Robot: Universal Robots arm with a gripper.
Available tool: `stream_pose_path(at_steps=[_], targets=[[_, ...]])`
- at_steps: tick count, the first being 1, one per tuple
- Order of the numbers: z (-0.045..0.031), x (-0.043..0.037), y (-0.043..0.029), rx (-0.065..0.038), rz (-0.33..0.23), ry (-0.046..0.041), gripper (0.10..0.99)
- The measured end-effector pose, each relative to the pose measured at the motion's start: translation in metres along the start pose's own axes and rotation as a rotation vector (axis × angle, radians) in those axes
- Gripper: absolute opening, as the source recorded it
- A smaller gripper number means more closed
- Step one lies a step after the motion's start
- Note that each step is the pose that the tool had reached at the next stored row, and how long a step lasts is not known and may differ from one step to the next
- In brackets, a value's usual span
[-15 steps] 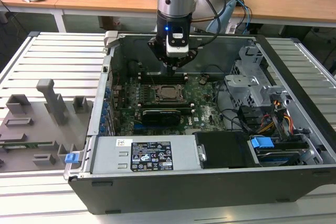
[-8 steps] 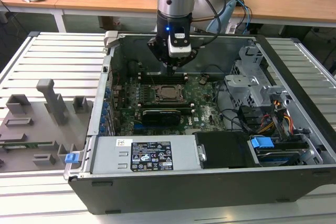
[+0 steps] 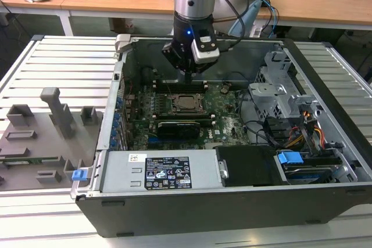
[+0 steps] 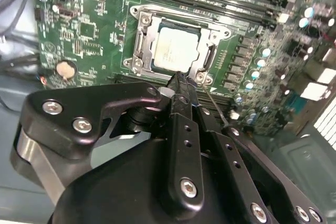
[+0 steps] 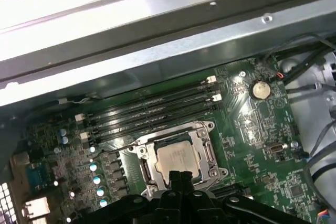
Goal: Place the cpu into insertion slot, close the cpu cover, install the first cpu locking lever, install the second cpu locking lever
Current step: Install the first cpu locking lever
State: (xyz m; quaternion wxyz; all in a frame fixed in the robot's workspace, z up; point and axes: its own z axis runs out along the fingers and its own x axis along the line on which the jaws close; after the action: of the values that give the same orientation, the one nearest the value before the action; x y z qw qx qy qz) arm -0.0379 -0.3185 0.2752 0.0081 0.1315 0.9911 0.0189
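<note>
We see the cpu [image 4: 176, 51] seated in the insertion slot [image 4: 137, 20], the cpu cover [image 4: 144, 45] down, and the gripper [image 3: 189, 75] pinched empty at twelve o'clock of it in the exterior view, levers seemingly unlatched.

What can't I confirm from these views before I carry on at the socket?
- Both wrist views: the gripper hides the edge of the cover nearest it, so any latching there is unseen.
- Second wrist view: a thin rod runs beside the gripper; one end is covered by it.
- Exterior view: the chip is too small to judge its seating.
</note>
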Motion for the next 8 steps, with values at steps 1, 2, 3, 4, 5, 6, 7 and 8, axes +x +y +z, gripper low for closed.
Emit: stream_pose_path(at_steps=[1, 2, 3, 4, 5, 6, 7, 8], targets=[[0.0, 0.0, 0.0, 0.0, -0.018, 0.0007, 0.106], [0.0, 0.0, 0.0, 0.0, -0.033, 0.0013, 0.106], [0.0, 0.0, 0.0, -0.001, -0.053, 0.0021, 0.106], [0.0, 0.0, 0.0, -0.001, -0.067, 0.0027, 0.106], [0.0, 0.0, 0.0, -0.001, -0.084, 0.0033, 0.106], [0.0, 0.0, 0.0, -0.001, -0.097, 0.0038, 0.106], [0.0, 0.0, 0.0, -0.001, -0.11, 0.0043, 0.106], [0.0, 0.0, 0.0, -0.001, -0.121, 0.0048, 0.106]])
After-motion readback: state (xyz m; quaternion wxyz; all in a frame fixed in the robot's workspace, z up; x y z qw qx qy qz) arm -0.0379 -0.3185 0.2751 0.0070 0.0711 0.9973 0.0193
